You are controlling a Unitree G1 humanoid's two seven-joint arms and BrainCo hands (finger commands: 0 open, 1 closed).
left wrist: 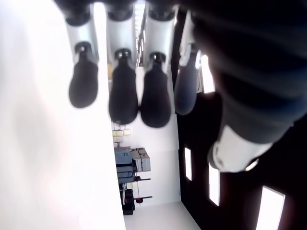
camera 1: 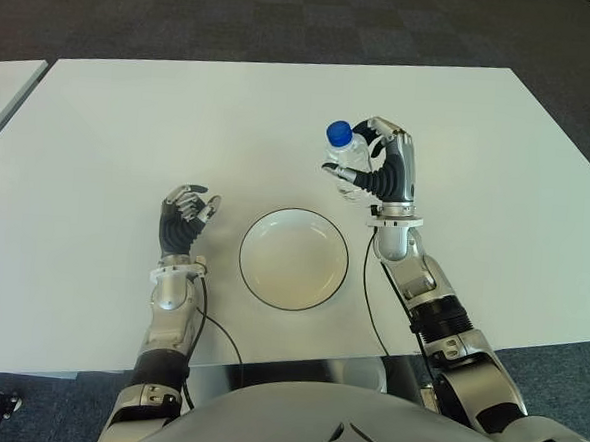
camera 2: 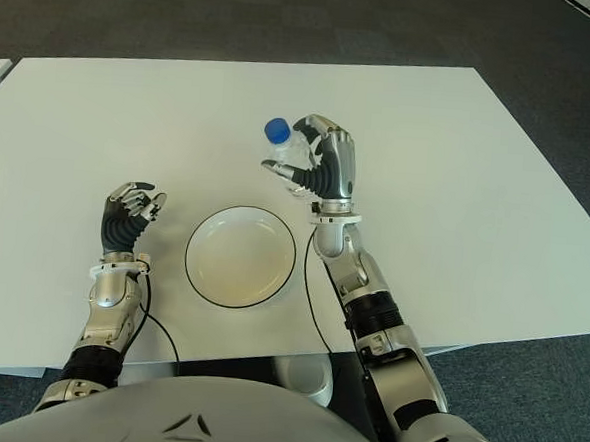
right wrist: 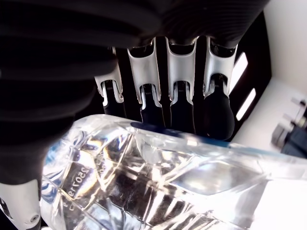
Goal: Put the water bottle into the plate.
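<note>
Both hands are up: our right hand (camera 1: pixel 383 166) grips the bottle (camera 1: pixel 345 162) just beyond the plate's (camera 1: pixel 294 258) far-right rim, while our left hand (camera 1: pixel 183 218), loosely curled and empty, shows left of it above bare table (camera 1: pixel 131 121).

One water bottle (camera 1: pixel 347 162), blue cap. One plate (camera 1: pixel 294 258), white, dark rim. One table (camera 1: pixel 110 130), white. Two robot hands: left hand (camera 1: pixel 185 217), right hand (camera 1: pixel 388 167).
</note>
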